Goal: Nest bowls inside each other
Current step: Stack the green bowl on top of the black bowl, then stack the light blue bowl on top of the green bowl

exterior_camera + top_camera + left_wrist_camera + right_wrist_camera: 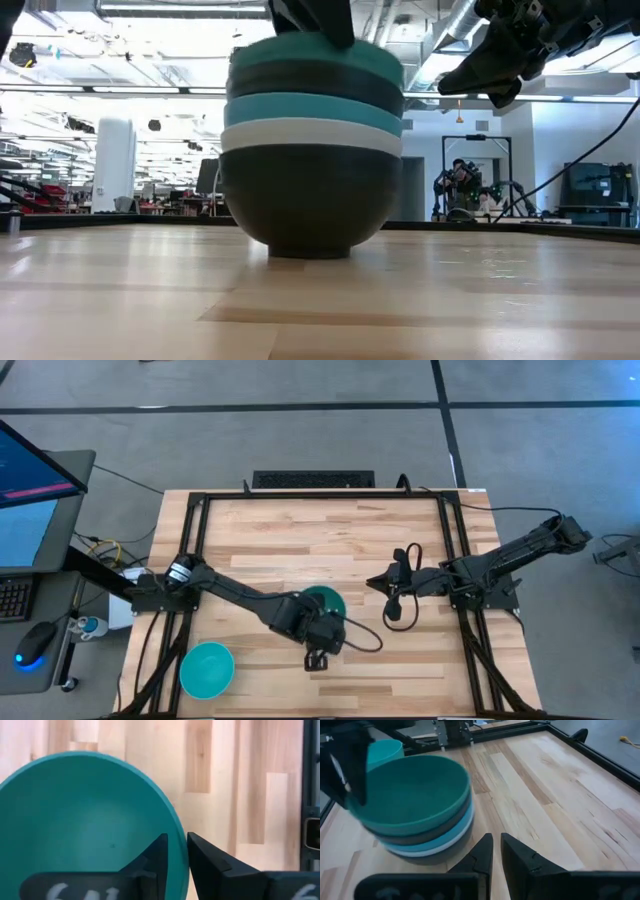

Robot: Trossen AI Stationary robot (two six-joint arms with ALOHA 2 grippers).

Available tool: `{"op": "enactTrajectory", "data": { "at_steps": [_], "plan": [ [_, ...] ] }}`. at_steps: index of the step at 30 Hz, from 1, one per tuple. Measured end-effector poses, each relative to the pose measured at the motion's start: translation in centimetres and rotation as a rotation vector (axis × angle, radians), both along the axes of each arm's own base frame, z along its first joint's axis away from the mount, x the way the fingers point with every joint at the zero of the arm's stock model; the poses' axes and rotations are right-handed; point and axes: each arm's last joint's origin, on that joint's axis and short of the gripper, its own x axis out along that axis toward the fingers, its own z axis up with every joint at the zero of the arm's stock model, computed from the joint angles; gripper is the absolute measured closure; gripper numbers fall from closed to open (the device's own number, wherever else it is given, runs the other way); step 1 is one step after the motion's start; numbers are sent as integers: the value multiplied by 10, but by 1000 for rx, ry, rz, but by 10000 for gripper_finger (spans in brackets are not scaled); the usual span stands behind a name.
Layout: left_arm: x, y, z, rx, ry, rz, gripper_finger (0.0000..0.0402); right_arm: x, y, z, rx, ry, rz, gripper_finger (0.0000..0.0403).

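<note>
Several bowls are nested in one stack (310, 170) at the table's middle: black at the bottom, then white, cyan, a dark one, and the dark teal-green bowl (326, 600) on top. My left gripper (177, 855) stands over the stack's near side, opening around the teal bowl's rim. A second cyan bowl (207, 668) rests on its base near the table's near left corner. My right gripper (385, 586) hovers to the right of the stack, shut and touching nothing. My left gripper has let go of the teal-green bowl at its near rim (181, 847), one finger inside the bowl and one outside. The fingers come from above, pointing down. The bowl sits upright, nested in the dark bowl (427, 834) below it on the stack.
The table's black frame rails (195, 550) run along its left, right and far sides. Bare wood lies on the far half of the table and between the stack and the right arm. A monitor, keyboard and mouse (35, 642) sit beyond the left edge.
</note>
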Motion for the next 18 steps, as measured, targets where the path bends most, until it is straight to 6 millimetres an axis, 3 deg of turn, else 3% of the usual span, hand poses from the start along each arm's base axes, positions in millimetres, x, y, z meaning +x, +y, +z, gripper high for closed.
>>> {"op": "enactTrajectory", "data": {
  "at_steps": [11, 18],
  "plan": [
    [9, 17, 4, -21, -30, -30, 308, 0, 0, 0, 0, 0, 0, 344],
    [-2, 25, 42, -20, -176, -11, 307, 0, 0, 0, 0, 0, 0, 344]
  ]
}}
